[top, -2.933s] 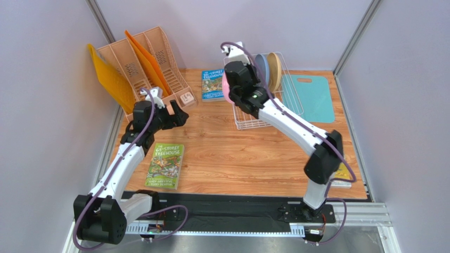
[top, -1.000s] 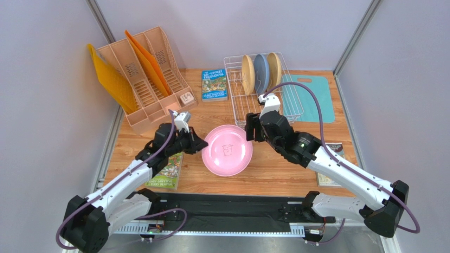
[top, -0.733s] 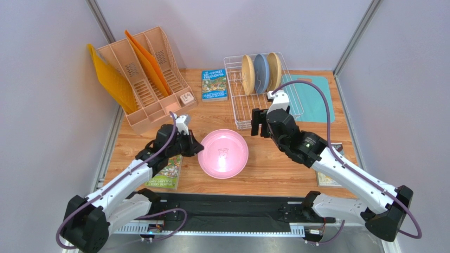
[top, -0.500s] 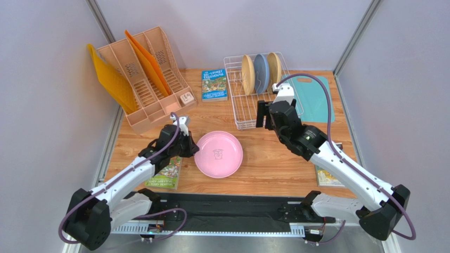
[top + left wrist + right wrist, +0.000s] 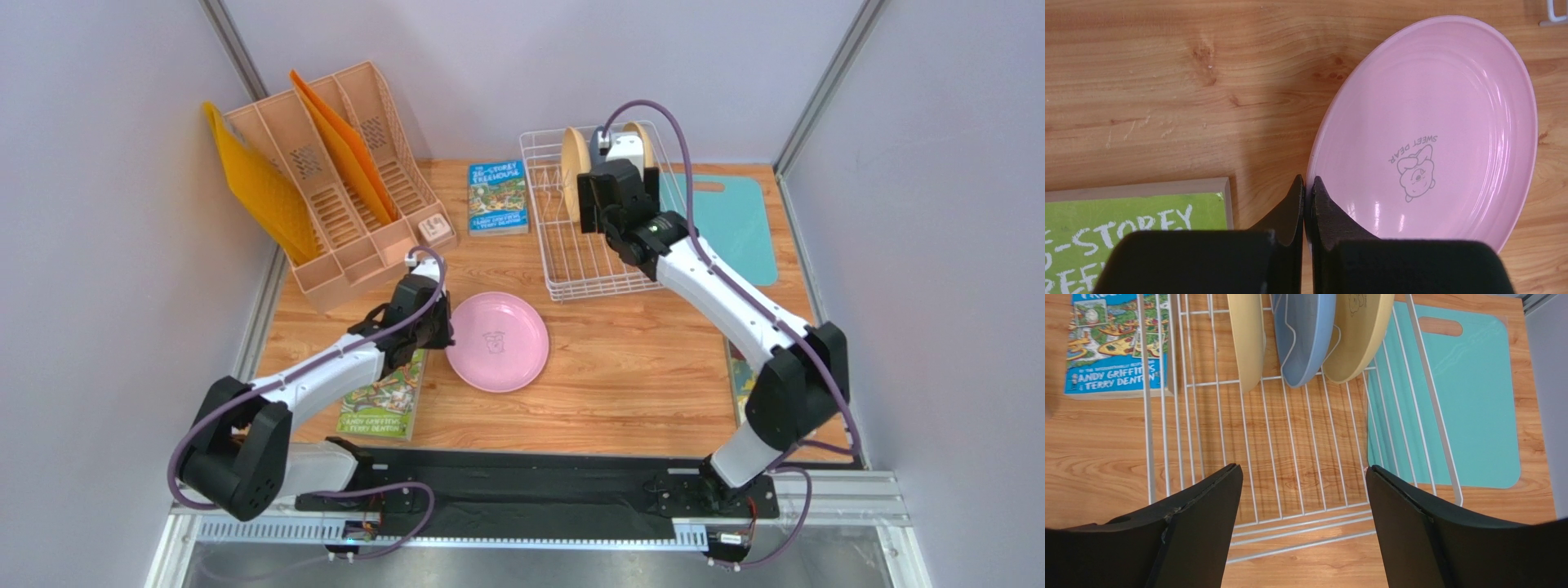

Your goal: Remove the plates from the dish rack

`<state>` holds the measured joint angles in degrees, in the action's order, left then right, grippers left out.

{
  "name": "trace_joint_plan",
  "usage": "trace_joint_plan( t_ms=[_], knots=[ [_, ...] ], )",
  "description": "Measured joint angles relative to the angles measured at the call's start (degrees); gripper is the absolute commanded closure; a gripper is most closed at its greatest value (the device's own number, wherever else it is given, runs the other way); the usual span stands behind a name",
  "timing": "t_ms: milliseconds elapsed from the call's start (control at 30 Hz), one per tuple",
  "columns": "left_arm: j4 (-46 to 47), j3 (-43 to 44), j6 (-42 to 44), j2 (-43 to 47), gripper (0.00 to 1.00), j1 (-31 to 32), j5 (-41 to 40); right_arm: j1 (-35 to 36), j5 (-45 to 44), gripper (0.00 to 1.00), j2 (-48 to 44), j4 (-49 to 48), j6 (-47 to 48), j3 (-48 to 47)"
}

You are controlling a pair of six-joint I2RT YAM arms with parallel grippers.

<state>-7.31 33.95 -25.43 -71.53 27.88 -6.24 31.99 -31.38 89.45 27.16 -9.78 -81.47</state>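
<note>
Our left claw [image 5: 1306, 180] is shut, the two fingers pressed together. The tips meet right at the near-left rim of the pink plate [image 5: 1438, 122]. That thin rim is nipped between them. From the tips the plate spreads ahead and to the right, face up, its near rim held up off the desk [image 5: 1168, 73], with a small printed bear and lettering at its centre. Just left of the claw lies a green book [image 5: 1118, 233], its corner close to the plate's rim but apart from it.

Our right claw [image 5: 1303, 471] stands wide open with nothing between its fingers. It hangs above the near end of the dish rack [image 5: 1290, 465], and the bare wire floor shows in the gap between the fingers. Ahead of the claw, at the rack's far end, three plates stand on edge side by side. They are a tan plate [image 5: 1247, 337] on the left, a blue plate [image 5: 1306, 337] in the middle and a second tan plate [image 5: 1361, 337] on the right. The blue one and the right tan one lean close together, while the left tan one stands a little apart. Outside the rack, ahead and to the left of the claw, a blue book [image 5: 1112, 343] lies flat on the desk. To the claw's right a teal cutting board [image 5: 1468, 398] lies alongside the rack's wire edge.
</note>
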Motion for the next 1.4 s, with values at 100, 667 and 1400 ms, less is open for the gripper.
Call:
trace_joint_plan(
  t_ms=[100, 667, 1400],
  knots=[
    [0.90, 1.03, 0.04, -1.73, 0.94, 0.00, -0.46, -0.74, -0.09, 0.21, 6.29, -0.90, 2.40, -5.35],
    [0.92, 1.99, 0.04, -3.10, 0.71, 0.11, -3.39, -1.07, -4.92, 0.30, 35.12, -2.58, 12.57, -34.80],
    [-5.09, -1.05, 0.28, 8.74, 0.01, 0.11, -7.19, -1.07, -10.60, 0.82, 41.46, -2.56, 19.10, -42.03]
  ],
)
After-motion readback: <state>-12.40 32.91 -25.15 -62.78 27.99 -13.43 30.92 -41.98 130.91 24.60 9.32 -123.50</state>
